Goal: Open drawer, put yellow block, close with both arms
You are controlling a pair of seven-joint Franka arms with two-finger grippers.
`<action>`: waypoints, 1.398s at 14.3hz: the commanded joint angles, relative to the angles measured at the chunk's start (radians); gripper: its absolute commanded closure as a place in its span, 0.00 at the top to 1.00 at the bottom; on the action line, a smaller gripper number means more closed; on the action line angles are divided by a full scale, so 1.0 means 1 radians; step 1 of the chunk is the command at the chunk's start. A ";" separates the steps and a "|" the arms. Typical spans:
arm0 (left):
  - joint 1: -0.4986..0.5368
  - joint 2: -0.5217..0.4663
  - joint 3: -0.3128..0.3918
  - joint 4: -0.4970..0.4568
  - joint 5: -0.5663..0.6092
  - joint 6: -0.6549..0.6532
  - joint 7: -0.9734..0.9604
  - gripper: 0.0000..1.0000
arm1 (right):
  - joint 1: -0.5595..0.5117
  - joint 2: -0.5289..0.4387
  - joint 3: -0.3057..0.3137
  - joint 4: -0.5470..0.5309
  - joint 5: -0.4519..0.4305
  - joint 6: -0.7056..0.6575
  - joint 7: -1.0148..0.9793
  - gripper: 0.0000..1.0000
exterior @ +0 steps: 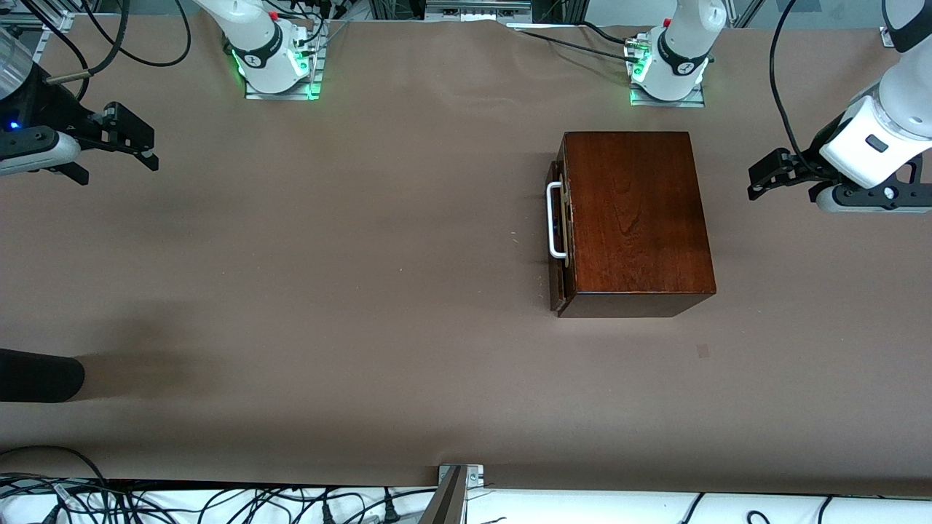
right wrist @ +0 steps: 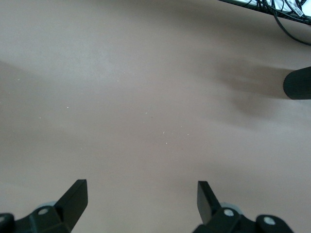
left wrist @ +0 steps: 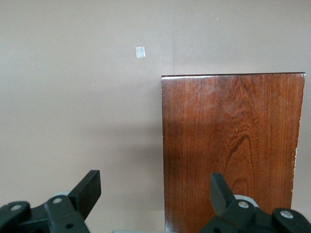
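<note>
The dark reddish-brown wooden box (exterior: pixel 633 218) stands on the table toward the left arm's end. Its drawer (exterior: pixel 559 229) is pushed in, with the white bar handle (exterior: pixel 555 220) facing the right arm's end. The yellow block is not in view. My left gripper (exterior: pixel 757 183) is open and empty, up in the air beside the box at the left arm's end. In the left wrist view my left gripper (left wrist: pixel 154 179) is over the edge of the box top (left wrist: pixel 233 145). My right gripper (exterior: pixel 119 172) is open and empty over bare table at the right arm's end (right wrist: pixel 141 185).
A black rounded object (exterior: pixel 36 375) pokes in over the table's edge at the right arm's end, also in the right wrist view (right wrist: pixel 297 83). A small pale patch (exterior: pixel 703 351) lies on the brown cover nearer the front camera than the box. Cables run along the front edge.
</note>
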 commanded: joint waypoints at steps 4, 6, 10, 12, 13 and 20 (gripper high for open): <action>-0.009 -0.003 0.006 -0.005 -0.012 0.005 -0.005 1.00 | -0.002 0.001 0.001 0.015 -0.010 -0.018 0.003 1.00; -0.009 -0.003 0.006 -0.005 -0.010 0.005 -0.005 1.00 | -0.002 0.001 0.001 0.015 -0.010 -0.018 0.003 1.00; -0.009 -0.003 0.006 -0.005 -0.010 0.007 -0.005 1.00 | -0.002 0.001 0.001 0.015 -0.010 -0.018 0.003 1.00; -0.009 -0.002 0.006 -0.004 -0.010 0.007 -0.005 1.00 | -0.002 0.001 0.001 0.015 -0.010 -0.018 0.003 1.00; -0.009 0.000 0.006 -0.002 -0.010 0.007 -0.005 1.00 | -0.002 0.001 0.001 0.015 -0.010 -0.018 0.001 1.00; -0.008 0.015 0.006 0.024 -0.012 0.003 -0.006 1.00 | -0.004 0.001 0.001 0.015 -0.010 -0.018 0.001 1.00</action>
